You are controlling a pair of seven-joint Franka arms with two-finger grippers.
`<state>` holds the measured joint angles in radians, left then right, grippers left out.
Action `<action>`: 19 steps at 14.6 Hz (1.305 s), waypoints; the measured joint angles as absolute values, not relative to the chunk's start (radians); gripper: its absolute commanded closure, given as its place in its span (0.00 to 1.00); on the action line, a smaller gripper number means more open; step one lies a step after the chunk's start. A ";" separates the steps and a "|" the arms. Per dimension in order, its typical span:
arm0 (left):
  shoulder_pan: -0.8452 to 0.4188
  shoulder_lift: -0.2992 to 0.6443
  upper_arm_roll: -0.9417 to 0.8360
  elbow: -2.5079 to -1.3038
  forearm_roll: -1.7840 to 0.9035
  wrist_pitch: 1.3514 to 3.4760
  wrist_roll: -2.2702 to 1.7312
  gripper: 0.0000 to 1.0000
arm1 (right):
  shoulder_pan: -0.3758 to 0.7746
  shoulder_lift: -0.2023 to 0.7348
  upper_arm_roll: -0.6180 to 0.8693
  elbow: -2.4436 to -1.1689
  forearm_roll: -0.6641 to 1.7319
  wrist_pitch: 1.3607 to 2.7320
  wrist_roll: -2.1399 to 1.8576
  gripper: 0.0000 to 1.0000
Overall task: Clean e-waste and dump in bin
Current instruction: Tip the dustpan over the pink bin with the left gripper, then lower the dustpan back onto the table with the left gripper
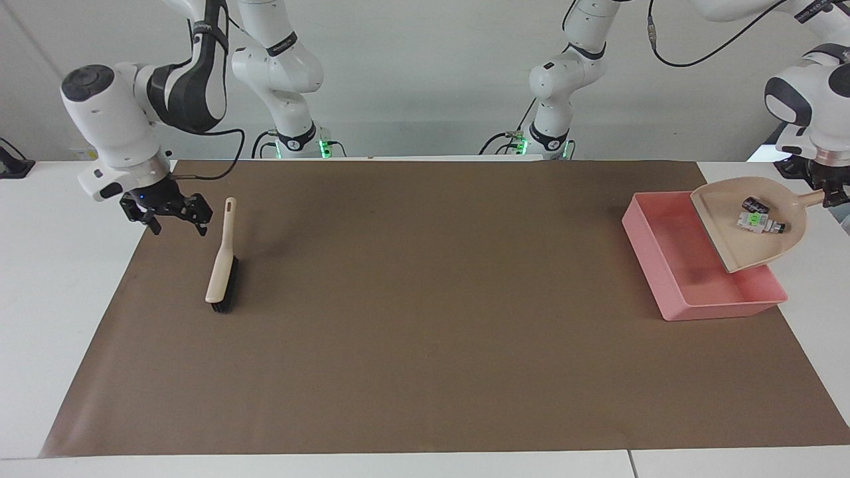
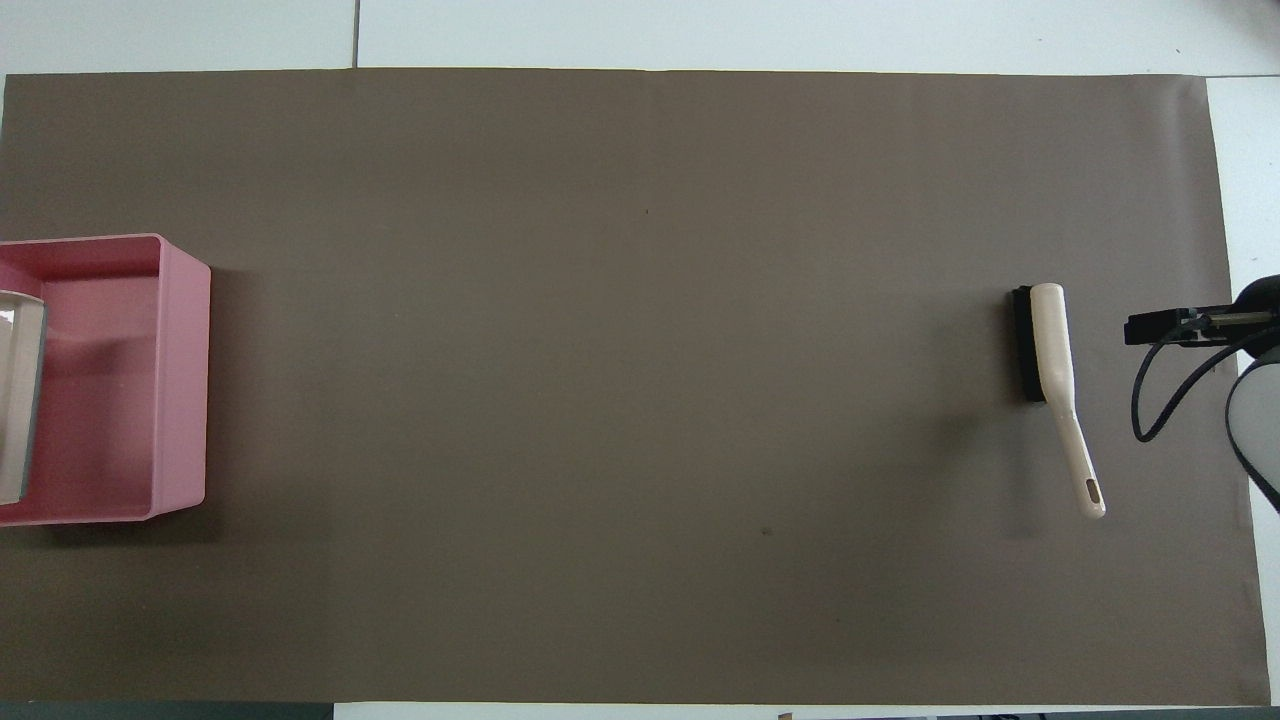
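My left gripper (image 1: 830, 191) is shut on the handle of the beige dustpan (image 1: 727, 232). It holds the pan tilted above the bin's edge at the left arm's end of the table. The e-waste lies in the pan: a white bit with a green tip (image 1: 750, 220) and a small black piece (image 1: 752, 203). The pink bin (image 1: 647, 255) sits on the brown mat, its floor bare. From overhead, only a sliver of the dustpan (image 2: 15, 400) shows over the bin (image 2: 182, 380). My right gripper (image 1: 169, 214) hangs open beside the brush handle, holding nothing.
A beige brush (image 1: 221, 265) with black bristles lies on the mat (image 1: 425, 318) near the right arm's end, also seen from overhead as the brush (image 2: 1050, 345). White tabletop borders the mat on all sides.
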<state>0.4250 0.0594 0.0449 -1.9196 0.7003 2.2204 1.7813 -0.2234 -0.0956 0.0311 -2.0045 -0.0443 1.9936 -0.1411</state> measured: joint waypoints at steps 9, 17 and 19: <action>0.313 0.022 0.042 -1.941 1.034 2.118 1.568 1.00 | -0.196 -0.039 0.044 -1.614 -0.045 1.570 0.131 0.00; 0.155 -0.063 0.032 -1.907 1.098 1.905 1.551 0.99 | -0.155 -0.024 0.046 -1.609 -0.045 1.570 0.134 0.00; 0.148 -0.076 0.030 -1.907 1.075 1.902 1.551 0.98 | -0.127 -0.024 0.030 -1.608 -0.045 1.570 0.134 0.00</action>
